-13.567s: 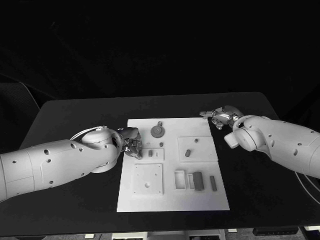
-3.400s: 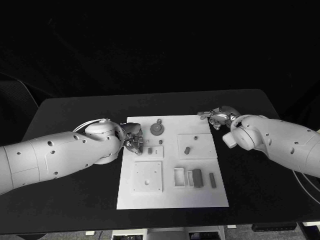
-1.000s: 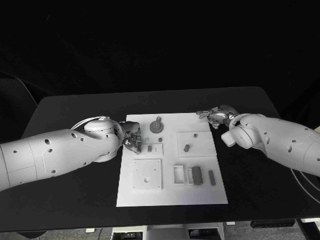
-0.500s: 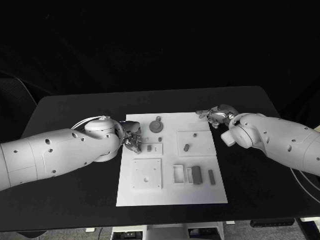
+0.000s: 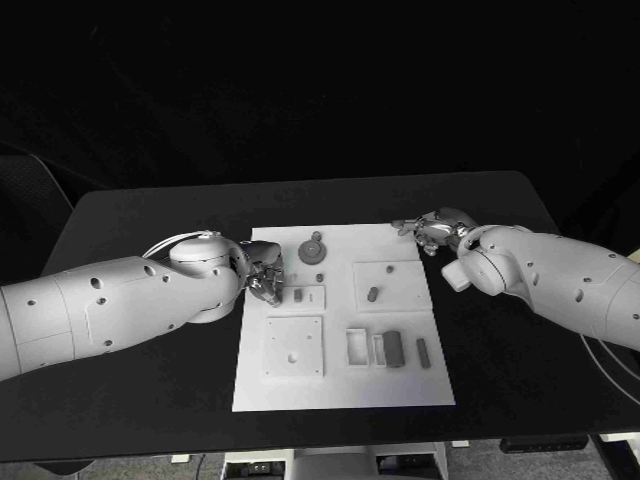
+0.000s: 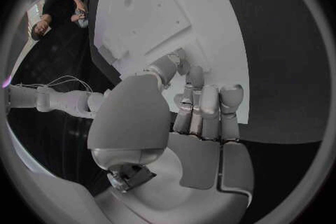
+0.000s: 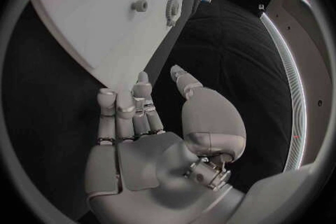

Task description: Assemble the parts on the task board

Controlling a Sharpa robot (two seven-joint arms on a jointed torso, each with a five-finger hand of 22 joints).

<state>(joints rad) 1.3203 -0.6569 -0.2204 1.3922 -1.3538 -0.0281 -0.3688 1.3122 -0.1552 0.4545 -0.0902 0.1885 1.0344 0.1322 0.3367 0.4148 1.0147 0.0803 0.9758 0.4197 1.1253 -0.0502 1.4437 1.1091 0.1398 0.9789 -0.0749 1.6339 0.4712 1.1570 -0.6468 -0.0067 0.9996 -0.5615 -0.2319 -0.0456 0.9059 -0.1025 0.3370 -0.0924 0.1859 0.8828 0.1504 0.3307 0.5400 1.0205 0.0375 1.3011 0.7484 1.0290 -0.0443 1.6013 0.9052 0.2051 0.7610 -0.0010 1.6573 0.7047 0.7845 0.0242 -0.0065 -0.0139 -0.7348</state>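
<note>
The left hand (image 5: pixel 263 277) is resting curled at the task board's (image 5: pixel 346 390) left edge, seemingly steadying it; whether it is holding anything is unclear. The right hand (image 5: pixel 433 232), fingers loosely apart and holding nothing, is waiting at the far right corner.

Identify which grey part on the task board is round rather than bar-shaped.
The round gear-like part near the task board's far edge; the others, like the dark block and slim bar, are elongated.

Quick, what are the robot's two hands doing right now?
Left hand: fingers at the task board, holding cannot be told.
Right hand: open, holding nothing.
</note>
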